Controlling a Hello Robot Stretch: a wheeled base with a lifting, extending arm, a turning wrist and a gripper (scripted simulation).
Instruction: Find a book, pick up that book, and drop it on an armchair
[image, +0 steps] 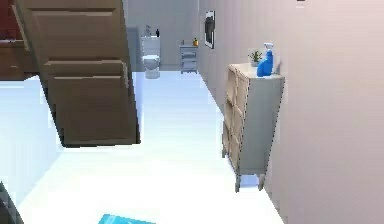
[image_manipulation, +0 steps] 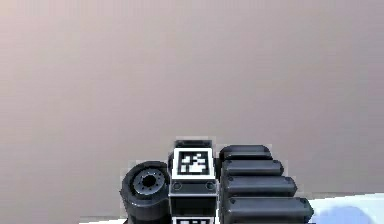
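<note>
In the arm side view the arm is drawn in low at the bottom edge. A white square with black marks sits on it, with ribbed dark arm segments to its right. Left of the square is the gripper's round dark body, set against a bare pale wall. Its far end cannot be made out, so I cannot tell whether it holds anything. A flat cyan patch shows at the forward view's bottom edge.
A brown wooden door stands ajar on the forward view's left. A light wooden dresser stands against the right wall, bearing a blue spray bottle and a small plant. Pale floor runs ahead to a toilet and a small grey stand.
</note>
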